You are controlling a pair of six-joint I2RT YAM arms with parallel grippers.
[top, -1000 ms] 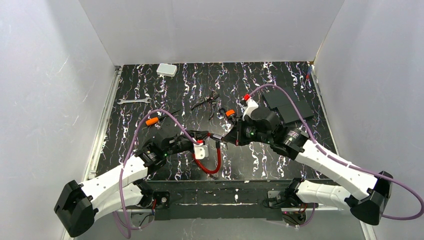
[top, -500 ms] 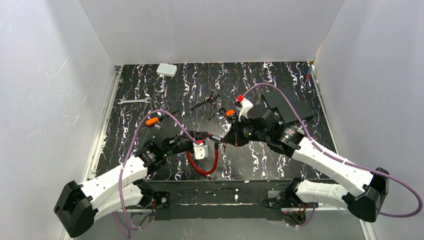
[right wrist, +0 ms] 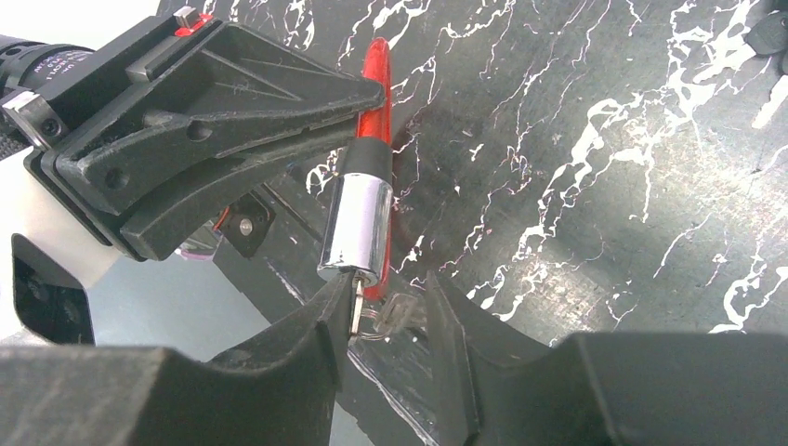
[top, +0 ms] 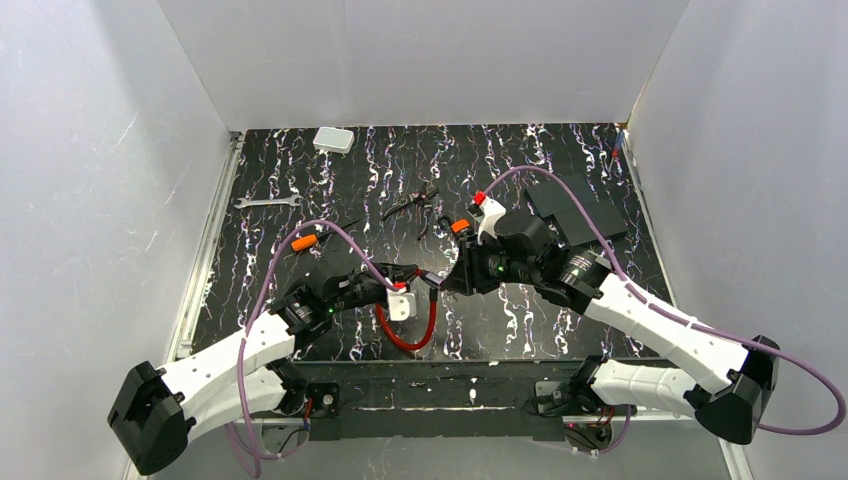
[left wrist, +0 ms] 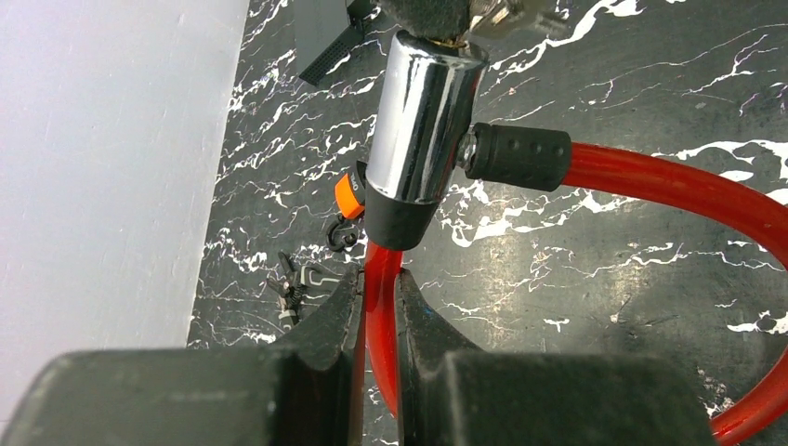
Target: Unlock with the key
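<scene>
Key point(right wrist: 356, 305), a tiny dark one with a short thin metal blade, sits in the keyhole of the shiny chrome lock cylinder point(right wrist: 358, 228), with its blade inside. How deep it has entered cannot be told surely, because the head is seen only edge-on between the open black fingers. The right gripper point(right wrist: 390, 290) is judged to be open around the head of the key. The left gripper point(left wrist: 376, 290) is closed on the red plastic-coated cable point(left wrist: 650, 181), just below the black collar of the cylinder, so that the lock is held up from the black marbled table point(left wrist: 604, 307). The step in hand is judged to be the taking of a new grip to turn the key. For the next move, the right gripper must be closed on the head of the key, and the key must then be turned, while the cable is gripped firmly against the twist. No brand is seen on the chrome. Small white print is noticed on the black body of the left arm point(right wrist: 186, 121) in the right wrist view, but it is too small to be read.
</scene>
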